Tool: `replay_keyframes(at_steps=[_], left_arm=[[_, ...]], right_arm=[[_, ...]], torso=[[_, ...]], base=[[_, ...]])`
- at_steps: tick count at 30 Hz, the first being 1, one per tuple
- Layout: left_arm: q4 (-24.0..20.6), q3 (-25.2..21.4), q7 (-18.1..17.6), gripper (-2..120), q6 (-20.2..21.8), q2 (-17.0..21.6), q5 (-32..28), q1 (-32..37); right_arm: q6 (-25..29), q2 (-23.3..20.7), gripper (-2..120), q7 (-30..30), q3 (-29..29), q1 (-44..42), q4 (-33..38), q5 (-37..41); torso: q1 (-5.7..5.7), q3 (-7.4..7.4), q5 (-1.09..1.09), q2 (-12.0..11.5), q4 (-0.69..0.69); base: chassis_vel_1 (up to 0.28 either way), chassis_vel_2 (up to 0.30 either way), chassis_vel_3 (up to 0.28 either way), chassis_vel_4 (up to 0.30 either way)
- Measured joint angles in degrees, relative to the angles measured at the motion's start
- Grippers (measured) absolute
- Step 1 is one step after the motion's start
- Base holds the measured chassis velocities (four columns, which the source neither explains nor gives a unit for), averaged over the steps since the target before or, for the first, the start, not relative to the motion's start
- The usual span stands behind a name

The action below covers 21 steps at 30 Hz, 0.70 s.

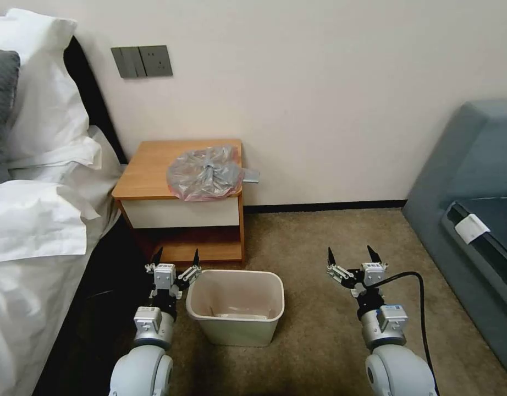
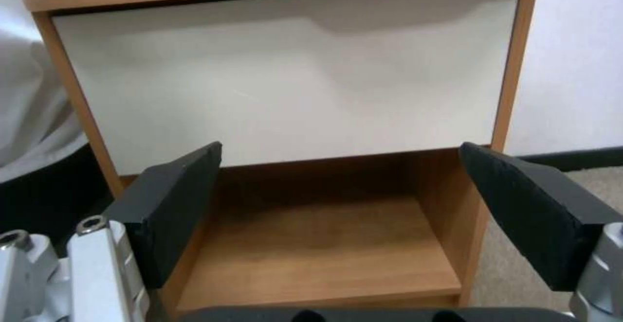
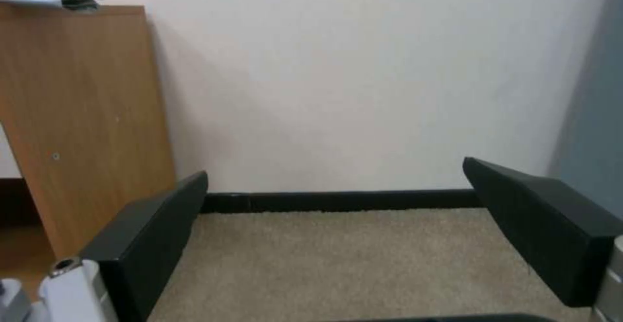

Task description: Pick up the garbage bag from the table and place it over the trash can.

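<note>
Garbage bag: crumpled, lying on the table top at its right front corner, edge apparently overhanging. Trash can: on the carpet before the table, seemingly unlined. Left gripper: low before the table's shelf, jaws wide, holding nothing. Right gripper: right of the table, likewise wide and unladen. Handling: rise above the tabletop first; pinch a raised fold, since thin film slips.

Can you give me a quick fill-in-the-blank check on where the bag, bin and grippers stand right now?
1. The crinkly grey plastic garbage bag lies on the orange-brown wooden ____.
2. The cream-white plastic trash can stands on the ____.
3. The left gripper and right gripper both have their fingers ____.
4. The trash can has ____ bag over its rim.

Missing words: table; carpet; open; no
</note>
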Motion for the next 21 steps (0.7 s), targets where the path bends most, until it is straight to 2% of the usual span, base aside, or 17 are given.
replay_keyframes(at_steps=[21], left_arm=[[0.0, 0.0, 0.0, 93, 0.0, 0.0, 0.0, 0.0]], right_arm=[[0.0, 0.0, 100, 0.0, 0.0, 0.0, 0.0, 0.0]], torso=[[0.0, 0.0, 0.0, 0.0, 0.0]], base=[[0.0, 0.0, 0.0, 0.0]])
